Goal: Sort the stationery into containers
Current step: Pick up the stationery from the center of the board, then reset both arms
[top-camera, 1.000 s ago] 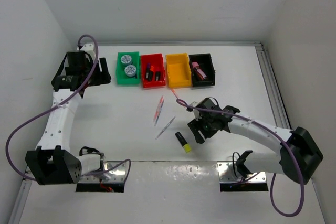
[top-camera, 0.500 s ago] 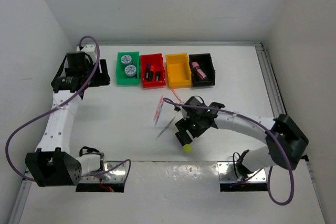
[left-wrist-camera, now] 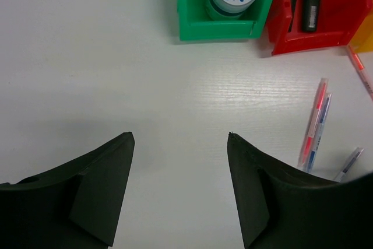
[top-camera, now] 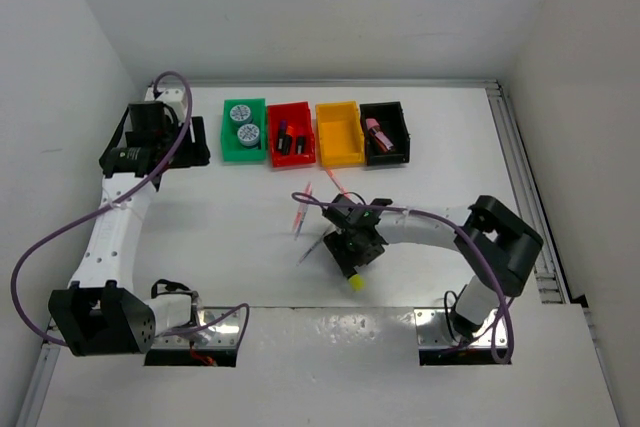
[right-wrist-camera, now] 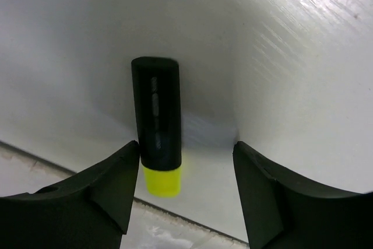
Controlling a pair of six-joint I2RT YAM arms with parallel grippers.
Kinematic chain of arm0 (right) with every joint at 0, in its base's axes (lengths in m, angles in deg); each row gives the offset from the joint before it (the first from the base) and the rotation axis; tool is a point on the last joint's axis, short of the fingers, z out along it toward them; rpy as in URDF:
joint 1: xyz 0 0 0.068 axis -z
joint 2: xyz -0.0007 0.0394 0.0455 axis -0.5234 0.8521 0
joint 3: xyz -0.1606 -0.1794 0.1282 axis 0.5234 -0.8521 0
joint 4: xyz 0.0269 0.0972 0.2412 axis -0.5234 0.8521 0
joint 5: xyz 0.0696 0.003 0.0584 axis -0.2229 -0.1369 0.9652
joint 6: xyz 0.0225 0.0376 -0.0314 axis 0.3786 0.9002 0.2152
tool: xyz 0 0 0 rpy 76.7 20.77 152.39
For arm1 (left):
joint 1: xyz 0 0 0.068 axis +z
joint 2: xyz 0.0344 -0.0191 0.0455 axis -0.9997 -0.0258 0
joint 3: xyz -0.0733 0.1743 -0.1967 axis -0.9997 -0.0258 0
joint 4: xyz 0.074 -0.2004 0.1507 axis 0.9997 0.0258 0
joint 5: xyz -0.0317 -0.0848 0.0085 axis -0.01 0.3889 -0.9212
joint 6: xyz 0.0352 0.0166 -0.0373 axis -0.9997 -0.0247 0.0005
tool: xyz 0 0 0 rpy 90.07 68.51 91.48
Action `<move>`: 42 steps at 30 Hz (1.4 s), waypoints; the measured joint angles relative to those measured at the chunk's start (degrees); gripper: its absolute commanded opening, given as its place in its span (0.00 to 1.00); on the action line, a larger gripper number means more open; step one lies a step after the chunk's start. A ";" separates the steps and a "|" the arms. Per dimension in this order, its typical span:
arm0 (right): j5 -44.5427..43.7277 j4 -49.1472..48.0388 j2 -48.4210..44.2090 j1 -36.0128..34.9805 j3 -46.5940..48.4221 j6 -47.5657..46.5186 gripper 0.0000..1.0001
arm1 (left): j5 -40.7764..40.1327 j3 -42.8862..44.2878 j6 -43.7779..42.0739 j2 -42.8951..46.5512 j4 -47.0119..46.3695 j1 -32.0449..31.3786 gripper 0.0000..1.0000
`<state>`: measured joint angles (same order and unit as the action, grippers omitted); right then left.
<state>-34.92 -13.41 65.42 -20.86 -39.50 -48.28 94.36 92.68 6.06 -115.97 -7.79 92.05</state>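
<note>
A: Four bins in a row along the far side of the worktop [top-camera: 200, 227]. In the green bin [top-camera: 243, 156]?
B: Two round tubs with lids, one behind the other.
A: In the red bin [top-camera: 292, 160]?
B: Three highlighters [left-wrist-camera: 310, 7] side by side, caps away from the arms, among them one pink, one orange.
A: Next along?
B: Yellow bin [top-camera: 339, 137], then black bin [top-camera: 402, 137] with a pink item [top-camera: 376, 132] inside, too small to name.
A: Right gripper [right-wrist-camera: 186, 144]?
B: Low over the worktop near the front edge, jaws spread wide, gripping nothing. Between them a yellow highlighter [right-wrist-camera: 156, 115], flat on the worktop, just beside one finger.
A: Left gripper [left-wrist-camera: 180, 138]?
B: Also spread open, holding nothing, above bare worktop on the near side of the green bin. Off to its right, loose pens [left-wrist-camera: 315, 123] on the worktop, in front of the red bin.
</note>
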 measured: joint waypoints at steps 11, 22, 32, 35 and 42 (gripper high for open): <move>-0.92 -0.39 4.07 0.74 3.32 -2.54 0.00 | 12.41 -4.35 -13.38 6.97 -2.40 0.22 0.66; 32.81 16.46 -0.11 17.25 24.59 -19.98 0.00 | 39.82 -13.00 -36.70 19.17 -3.23 -8.63 0.60; 53.07 31.21 5.73 11.13 37.92 -28.17 0.00 | 43.12 -0.94 -50.42 9.81 5.97 -23.71 0.48; 54.64 32.30 5.70 9.53 37.90 -28.28 0.00 | 41.83 0.44 -54.16 8.59 8.96 -28.04 0.46; 56.65 32.81 5.60 11.08 37.51 -27.45 0.00 | 38.25 0.61 -60.81 7.06 17.00 -36.06 0.45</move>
<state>21.73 19.40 71.01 -9.78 -1.99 -75.73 132.61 93.29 -54.74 -108.91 9.21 55.99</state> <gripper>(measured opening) 0.276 0.437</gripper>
